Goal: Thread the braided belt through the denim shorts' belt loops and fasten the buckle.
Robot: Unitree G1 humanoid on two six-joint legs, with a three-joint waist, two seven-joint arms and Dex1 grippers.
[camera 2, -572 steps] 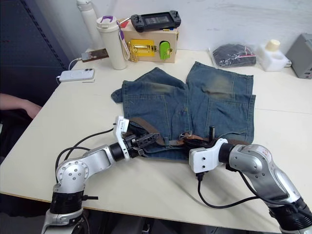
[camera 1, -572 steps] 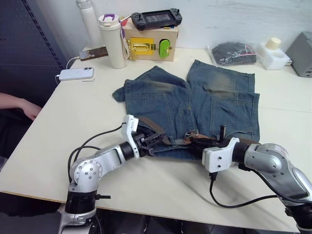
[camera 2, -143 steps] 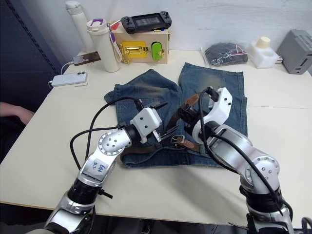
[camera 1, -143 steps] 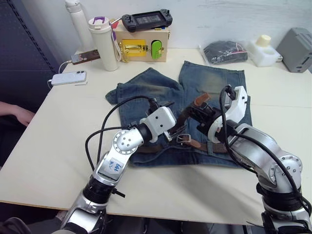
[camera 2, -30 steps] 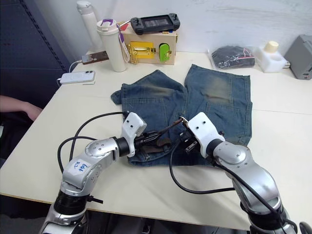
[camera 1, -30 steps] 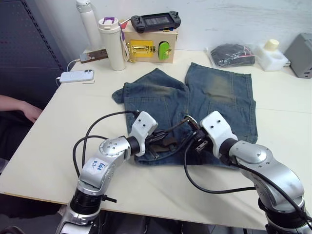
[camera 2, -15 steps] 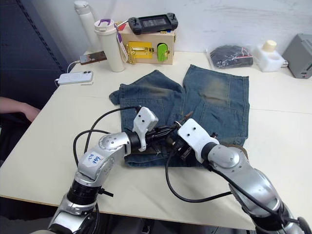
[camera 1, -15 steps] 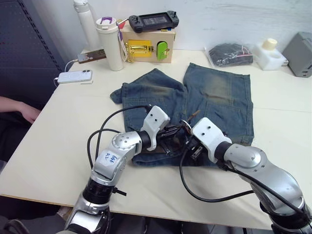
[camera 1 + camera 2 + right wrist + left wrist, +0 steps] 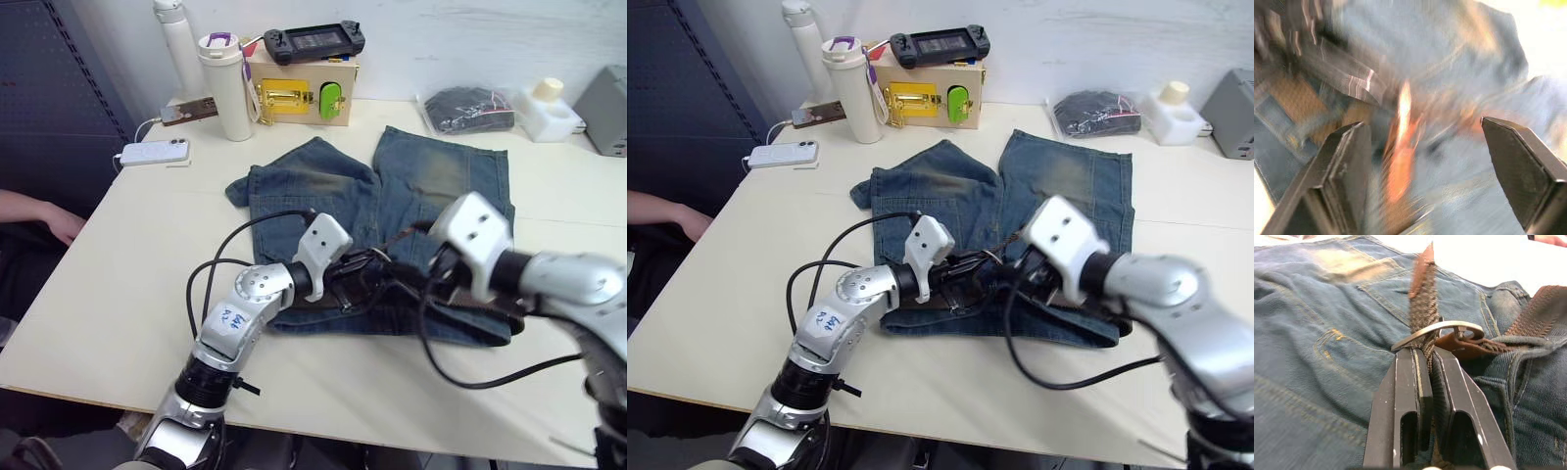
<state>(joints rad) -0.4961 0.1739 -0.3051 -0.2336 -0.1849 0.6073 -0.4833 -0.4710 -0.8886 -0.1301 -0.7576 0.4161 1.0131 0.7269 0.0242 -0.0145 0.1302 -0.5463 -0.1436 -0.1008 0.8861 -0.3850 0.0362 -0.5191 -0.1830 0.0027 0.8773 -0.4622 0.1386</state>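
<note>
Pale cream table (image 9: 118,255) against white wall (image 9: 460,29). Dark perforated panel (image 9: 59,78) at left. Light even, no hard shadows visible.

Count, on bench (image 9: 118,245): 1 pr denim shorts (image 9: 333,196), 2 legs. 1 braided belt (image 9: 1423,308) w/ 1 buckle (image 9: 1437,328). 2 claws: left claw (image 9: 1422,377), right claw (image 9: 1420,156). 2 bottles: 1 tumbler (image 9: 223,83), 1 white flask (image 9: 176,44). 1 wood box (image 9: 299,93), 1 game controller (image 9: 315,41), 1 phone (image 9: 154,152), 1 clear bag (image 9: 468,108), 1 white jar (image 9: 547,106), 1 grey box (image 9: 609,110). 1 person's hand (image 9: 39,215).
</note>
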